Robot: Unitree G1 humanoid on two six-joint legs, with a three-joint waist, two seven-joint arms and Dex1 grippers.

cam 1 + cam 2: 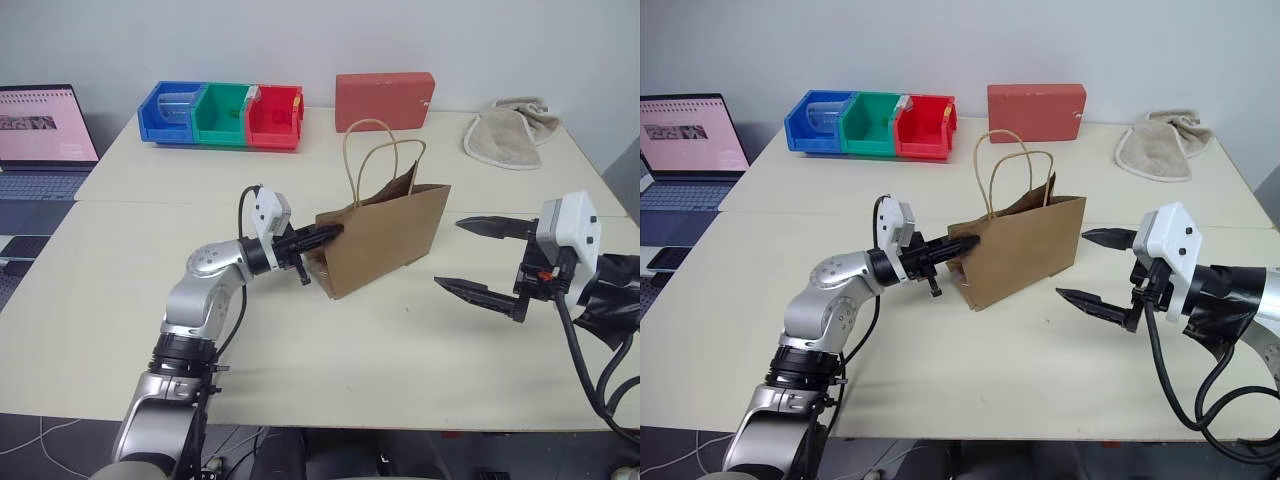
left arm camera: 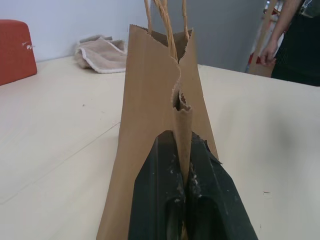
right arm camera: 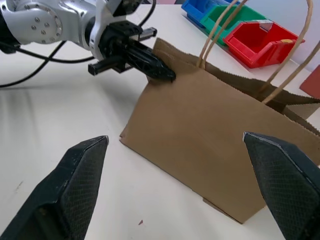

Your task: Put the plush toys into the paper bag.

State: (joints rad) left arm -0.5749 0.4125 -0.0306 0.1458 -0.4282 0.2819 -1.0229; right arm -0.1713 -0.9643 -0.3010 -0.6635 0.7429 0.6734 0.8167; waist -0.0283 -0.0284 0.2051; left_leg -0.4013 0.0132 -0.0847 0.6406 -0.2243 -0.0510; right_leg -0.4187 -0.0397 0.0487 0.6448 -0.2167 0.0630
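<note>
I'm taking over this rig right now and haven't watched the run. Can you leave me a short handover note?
Left gripper: shut on the side edge of the paper bag, which stands upright mid-table.
Right gripper: open, holding nothing, level beside the bag's other end.
Plush toys: I can't see them on the table; the bag's inside is hidden, so I can't confirm they're in.
Left: check the bag, then release it.

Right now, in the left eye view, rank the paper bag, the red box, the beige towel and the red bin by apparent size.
1. paper bag, though it is nearer the camera
2. red box and beige towel: too alike to rank
3. red bin
</note>
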